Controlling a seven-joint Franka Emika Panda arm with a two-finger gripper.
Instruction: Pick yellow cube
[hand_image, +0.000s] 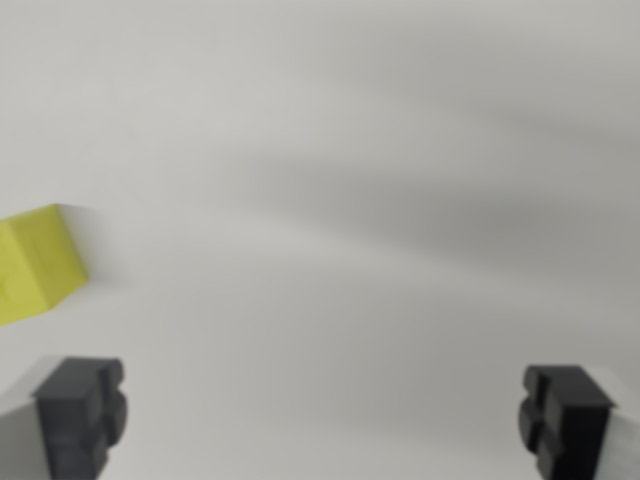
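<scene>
A yellow cube (36, 263) lies on the white surface at the wrist view's left edge, partly cut off by the frame. My gripper (322, 415) stands open, its two black fingertips (82, 412) at the bottom corners of the picture with nothing between them. The cube sits above and to the left of the left fingertip, outside the gap between the fingers.
A plain white surface (340, 200) fills the view, crossed by soft grey shadows in the upper right.
</scene>
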